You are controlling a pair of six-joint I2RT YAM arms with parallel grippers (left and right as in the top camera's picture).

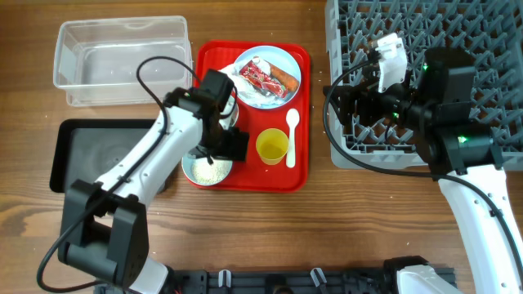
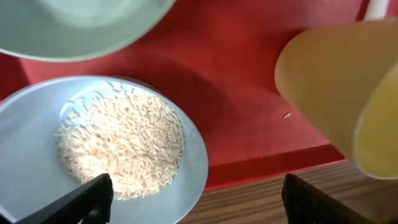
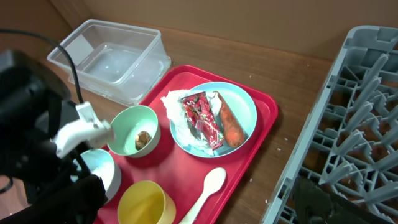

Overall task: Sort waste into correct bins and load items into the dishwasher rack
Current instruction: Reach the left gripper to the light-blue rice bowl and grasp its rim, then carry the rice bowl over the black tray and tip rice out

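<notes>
On the red tray (image 1: pixel 214 61) the white spoon (image 1: pixel 292 139) lies bowl-end away; left pincer (image 2: pixel 196 198) spread, empty.

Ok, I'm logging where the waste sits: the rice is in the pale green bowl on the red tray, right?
Not quite: the rice is in the light blue bowl on the red tray, as the left wrist view shows. The pale green bowl holds only a small brown scrap.
</notes>
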